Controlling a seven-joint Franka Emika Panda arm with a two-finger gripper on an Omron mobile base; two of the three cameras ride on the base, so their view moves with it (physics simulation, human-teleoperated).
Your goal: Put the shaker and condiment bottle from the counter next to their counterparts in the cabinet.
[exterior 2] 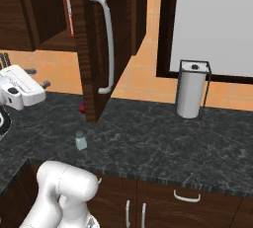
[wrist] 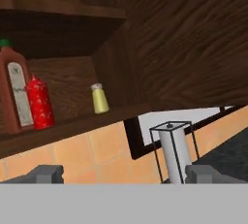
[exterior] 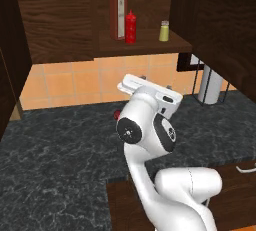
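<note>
Dark brown wood-grain wall cabinet [exterior: 60,20] stood open above me, and on its plank shelf [exterior: 145,45] the small all-red squeeze bottle with the pointed nozzle [exterior: 130,27] already stood upright, touching or just beside the tall red bottle with the white label and green cap [exterior: 118,12]. Toward the shelf's right end, well apart from those two, stood the small yellowish shaker with a pale cap [exterior: 164,31]. Through my hand camera I saw the same row: the tall bottle at the left, the squeeze bottle against its right side, the yellowish shaker further along near the cabinet's side wall.

My claw [wrist: 125,173] was spread wide with nothing between its fingers [wrist: 46,173], raised off the desk and pointed forward at the tiled wall and the open cabinet.

The small pale grey-blue translucent shaker with a silvery cap [exterior 2: 80,141] stood upright on the dark grey-black marbled stone desk [exterior 2: 163,143], near its front edge and just in front of the open cabinet door [exterior 2: 101,44]. A small dark-red round thing [exterior 2: 82,108] lay further back on the desk, partly hidden by the foot of that door. A white paper-towel roll in a thin black wire frame [exterior 2: 191,90] stood at the desk's back edge, off to the right against the orange tiled wall [exterior: 65,82].
</note>
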